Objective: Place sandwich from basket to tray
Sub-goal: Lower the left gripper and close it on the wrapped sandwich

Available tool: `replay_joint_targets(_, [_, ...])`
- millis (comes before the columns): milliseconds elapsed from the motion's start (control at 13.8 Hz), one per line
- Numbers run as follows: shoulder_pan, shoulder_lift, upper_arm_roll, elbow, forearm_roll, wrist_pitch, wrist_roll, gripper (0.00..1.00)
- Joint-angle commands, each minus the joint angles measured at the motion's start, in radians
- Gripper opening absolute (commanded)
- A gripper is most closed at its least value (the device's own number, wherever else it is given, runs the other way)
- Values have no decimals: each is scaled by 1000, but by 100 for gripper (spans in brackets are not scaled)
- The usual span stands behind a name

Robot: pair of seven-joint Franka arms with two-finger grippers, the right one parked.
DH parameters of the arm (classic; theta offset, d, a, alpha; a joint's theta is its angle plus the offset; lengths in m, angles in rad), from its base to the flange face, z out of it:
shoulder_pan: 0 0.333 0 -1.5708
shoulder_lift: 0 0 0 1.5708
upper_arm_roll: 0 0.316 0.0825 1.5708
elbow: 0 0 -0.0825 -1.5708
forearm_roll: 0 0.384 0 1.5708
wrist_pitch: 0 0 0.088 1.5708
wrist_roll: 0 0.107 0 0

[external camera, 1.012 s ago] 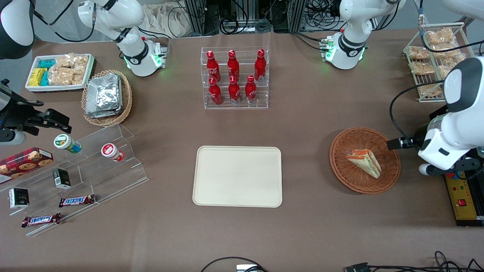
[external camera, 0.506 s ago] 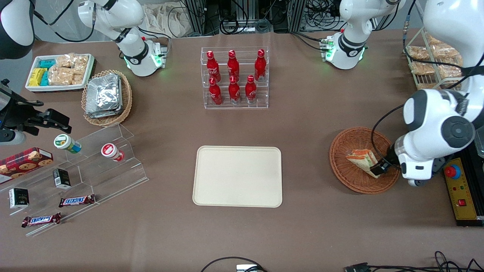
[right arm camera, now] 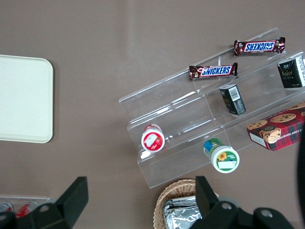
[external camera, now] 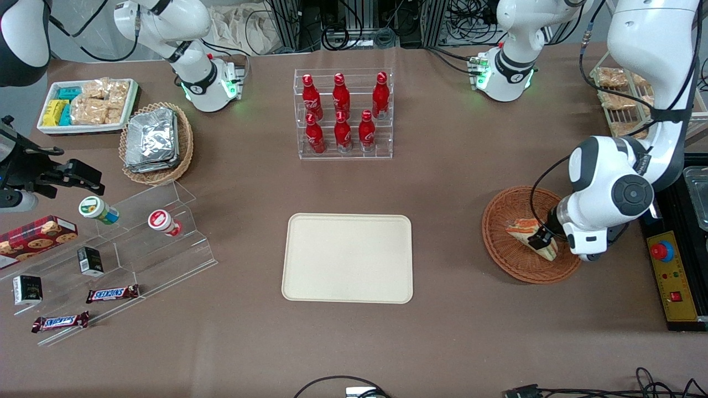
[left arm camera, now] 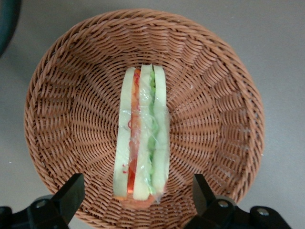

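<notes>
The sandwich (external camera: 525,231) (left arm camera: 141,152) lies in the reddish-brown wicker basket (external camera: 506,251) (left arm camera: 214,95), a wrapped wedge of white bread with orange-red and green layers. My gripper (external camera: 545,239) (left arm camera: 138,193) hangs open well above the sandwich, touching nothing. The cream tray (external camera: 347,258) (right arm camera: 24,100) lies flat on the table beside the basket, toward the parked arm's end.
A clear rack of red bottles (external camera: 343,113) stands farther from the front camera than the tray. A wire rack of snack packets (external camera: 619,99) stands by the working arm. A yellow control box (external camera: 675,284) lies at the table's edge beside the basket.
The working arm has swung in from the table's edge over the basket, and its gripper has come down toward the sandwich but is still well above it. The sandwich has not moved.
</notes>
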State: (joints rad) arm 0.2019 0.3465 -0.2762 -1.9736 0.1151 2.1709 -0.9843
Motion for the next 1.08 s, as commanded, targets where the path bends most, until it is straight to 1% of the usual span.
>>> replay_joint_targets(0, [2,28,6,-11,11,46,-19,100])
replay_joint_targets(217, [2,60,17,-4,9,59,-19,100])
replay_joint_targets(289, [1,72,17,1,9,59,-20,88])
replay_joint_targets(361, [-1,75,17,1,9,59,-27,47])
replay_joint_targets(434, [-2,74,17,5,9,58,-33,13])
replay_joint_targets(506, [-7,75,15,27,9,53,-39,0])
replay_joint_targets(723, [-21,72,15,88,12,41,-66,0])
replay_joint_targets(795, [-22,68,14,126,12,8,-62,0])
replay_joint_targets(940, [-33,72,6,249,8,-160,-41,0])
replay_joint_targets(1012, [-57,71,-4,310,6,-240,-18,0])
